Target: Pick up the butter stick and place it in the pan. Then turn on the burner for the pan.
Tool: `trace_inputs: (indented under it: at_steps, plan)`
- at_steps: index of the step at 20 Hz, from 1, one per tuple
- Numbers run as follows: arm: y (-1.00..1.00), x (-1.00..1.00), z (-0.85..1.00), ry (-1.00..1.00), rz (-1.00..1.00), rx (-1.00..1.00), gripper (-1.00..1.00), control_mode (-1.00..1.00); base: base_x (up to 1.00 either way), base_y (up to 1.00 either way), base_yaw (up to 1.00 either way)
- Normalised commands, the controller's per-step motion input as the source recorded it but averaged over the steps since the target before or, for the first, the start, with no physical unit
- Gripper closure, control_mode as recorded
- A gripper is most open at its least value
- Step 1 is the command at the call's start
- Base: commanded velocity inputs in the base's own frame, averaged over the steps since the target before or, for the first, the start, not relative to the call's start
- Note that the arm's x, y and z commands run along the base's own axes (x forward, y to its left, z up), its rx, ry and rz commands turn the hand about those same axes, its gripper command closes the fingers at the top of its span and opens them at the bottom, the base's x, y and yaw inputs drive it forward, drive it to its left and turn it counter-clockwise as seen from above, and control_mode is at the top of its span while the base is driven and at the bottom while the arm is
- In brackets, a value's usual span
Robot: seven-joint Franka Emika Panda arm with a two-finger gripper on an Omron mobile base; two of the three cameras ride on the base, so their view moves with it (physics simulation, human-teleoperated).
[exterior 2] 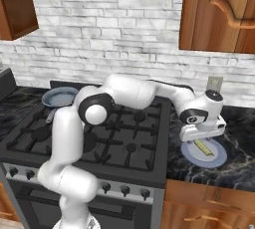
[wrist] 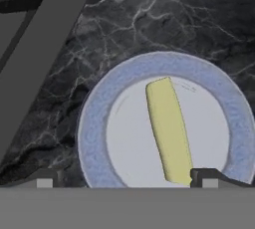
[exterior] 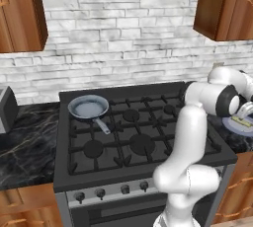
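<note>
gripper hangs over the plate, fingers spread wide and empty, not yet centred on the butter stick that lies off toward the right finger, needing a shift over before the drop. pan waits on the stove's burner at ten o'clock, well apart. no readable writing anywhere.
</note>
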Motion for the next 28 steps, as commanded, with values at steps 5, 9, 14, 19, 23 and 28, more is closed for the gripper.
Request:
trace_inputs:
  at_steps: [5,9,14,19,23,28]
  plan:
    - [-0.01,0.25,-0.49,0.08,0.12,-0.02,-1.00,-1.00,0.00,0.00,0.00]
    - [-0.02,0.27,-0.28,0.04,0.10,0.00,-1.00,-1.00,0.00,0.00,0.00]
    - [-0.07,0.20,-0.25,0.00,0.09,0.00,-1.00,-1.00,0.00,0.00,0.00]
    - [-0.01,0.17,-0.37,0.02,0.09,0.00,-1.00,-1.00,0.00,0.00,0.00]
    - [0.05,0.00,-0.44,0.04,0.07,-0.02,1.00,-1.00,0.00,0.00,0.00]
    - [0.12,-0.06,-0.06,-0.03,0.01,-0.03,1.00,-1.00,0.00,0.00,0.00]
